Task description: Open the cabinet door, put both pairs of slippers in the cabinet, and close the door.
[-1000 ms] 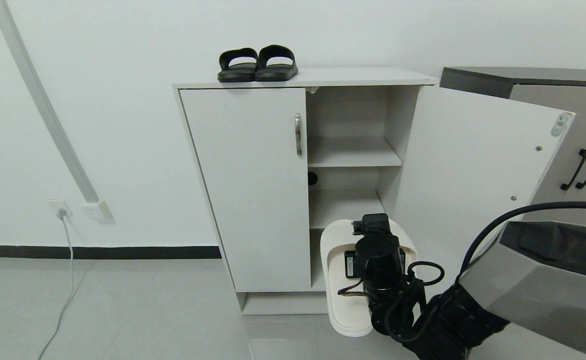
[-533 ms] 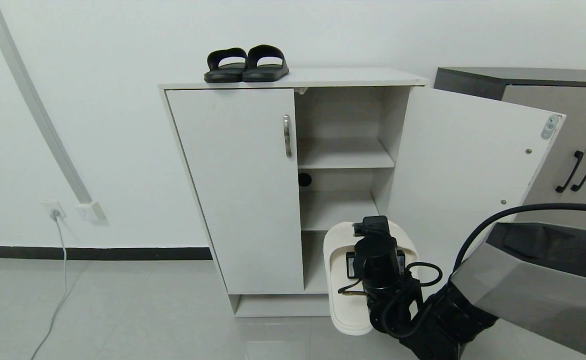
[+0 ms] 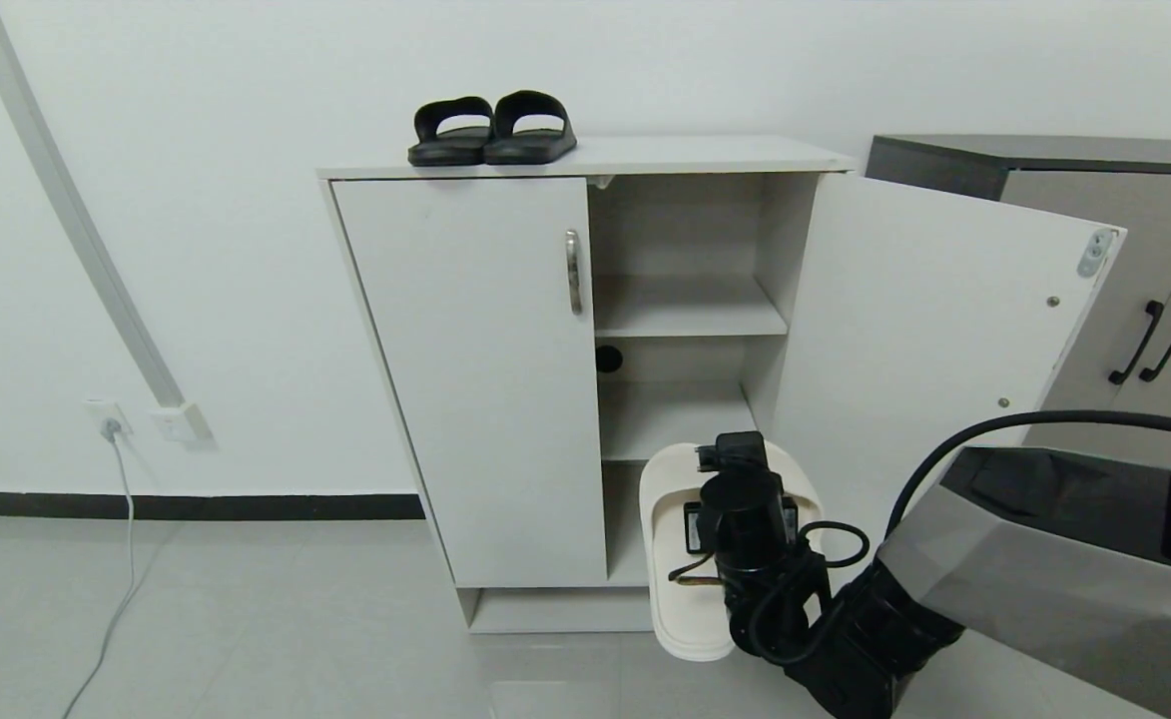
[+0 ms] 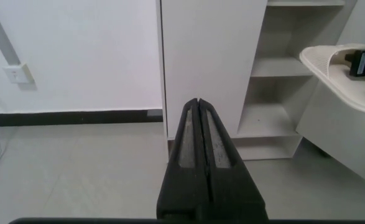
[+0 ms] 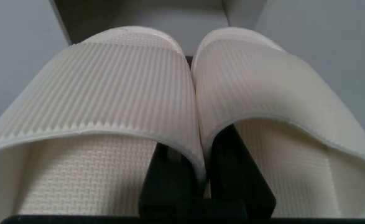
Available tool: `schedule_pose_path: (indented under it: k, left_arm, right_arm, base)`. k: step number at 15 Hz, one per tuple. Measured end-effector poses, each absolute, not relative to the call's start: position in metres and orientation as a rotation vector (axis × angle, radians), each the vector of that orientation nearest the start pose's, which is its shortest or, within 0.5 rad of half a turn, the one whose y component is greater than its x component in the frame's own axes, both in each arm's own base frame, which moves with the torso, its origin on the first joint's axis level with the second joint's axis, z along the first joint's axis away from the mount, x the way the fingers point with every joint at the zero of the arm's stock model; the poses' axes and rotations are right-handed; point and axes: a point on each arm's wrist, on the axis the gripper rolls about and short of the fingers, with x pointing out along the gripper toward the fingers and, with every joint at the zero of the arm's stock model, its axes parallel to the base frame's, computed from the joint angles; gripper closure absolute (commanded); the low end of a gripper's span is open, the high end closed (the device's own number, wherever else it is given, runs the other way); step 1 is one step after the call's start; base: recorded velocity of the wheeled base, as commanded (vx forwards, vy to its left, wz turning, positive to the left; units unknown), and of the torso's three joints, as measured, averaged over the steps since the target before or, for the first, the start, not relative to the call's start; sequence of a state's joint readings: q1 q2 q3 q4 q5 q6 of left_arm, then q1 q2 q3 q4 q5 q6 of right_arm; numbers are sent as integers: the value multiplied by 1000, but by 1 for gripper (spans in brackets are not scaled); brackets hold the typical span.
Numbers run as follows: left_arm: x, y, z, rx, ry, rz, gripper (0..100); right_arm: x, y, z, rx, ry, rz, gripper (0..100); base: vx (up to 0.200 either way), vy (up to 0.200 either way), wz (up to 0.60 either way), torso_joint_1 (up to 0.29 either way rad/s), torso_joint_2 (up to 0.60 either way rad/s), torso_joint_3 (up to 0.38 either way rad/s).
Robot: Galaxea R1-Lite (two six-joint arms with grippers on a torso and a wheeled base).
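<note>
Right wrist view: clamping both white slippers (image 5: pixel 120 81) in the right gripper (image 5: pixel 203 177) near the open right side of the cabinet (image 3: pixel 485 379).

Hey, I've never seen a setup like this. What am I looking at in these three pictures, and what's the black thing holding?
This is a two-armed robot on wheels. The wide picture comes from a camera on its head; the other two from cameras on its wrists. Its right hand pinches a pair of white slippers together before the white cabinet, whose right door stands open. On the cabinet's top sit black slippers. The left hand is shut and empty.
</note>
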State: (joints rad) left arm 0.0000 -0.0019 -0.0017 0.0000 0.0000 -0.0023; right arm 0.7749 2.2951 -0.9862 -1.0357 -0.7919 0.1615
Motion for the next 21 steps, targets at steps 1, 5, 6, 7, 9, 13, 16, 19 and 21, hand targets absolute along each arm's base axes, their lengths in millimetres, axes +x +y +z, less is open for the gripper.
schedule_pose_path:
  k: [1,5,6,7,9,13,16,19,21]
  left_arm:
    - [-23,0,76,-2,-4,0,100]
    - [-23,0,76,0,-4,-4,100]
    - [-23,0,76,0,-4,-4,100]
    - [-23,0,76,0,-4,-4,100]
    - [-23,0,76,0,-4,-4,100]
    - [-23,0,76,0,-3,-5,100]
    - [-23,0,76,0,-3,-4,100]
    - [-23,0,76,0,-3,-5,100]
    - [-23,0,76,0,-3,-4,100]
  right_arm:
    - [305,276,49,-29,193,-15,100]
    - [310,278,49,-26,193,3,100]
    - [312,278,50,-21,191,8,100]
    - [314,278,50,-22,192,8,100]
    - [317,277,50,-23,195,1,100]
    - [319,276,48,-23,196,-2,100]
    - [320,277,45,-26,199,-3,100]
    - [324,280,42,-21,195,-1,100]
    - [331,286,41,-4,176,-2,100]
  base:
    - [0,0,0,0,0,0]
    - [0,0,0,0,0,0]
    - [0,0,0,2,2,-115]
    - [0,0,0,2,-2,-144]
    - [0,0,0,5,-2,-178]
    - [0,0,0,1,1,-192]
    - [0,0,0,1,2,-198]
    - [0,0,0,4,4,-194]
    - [0,0,0,2,0,-203]
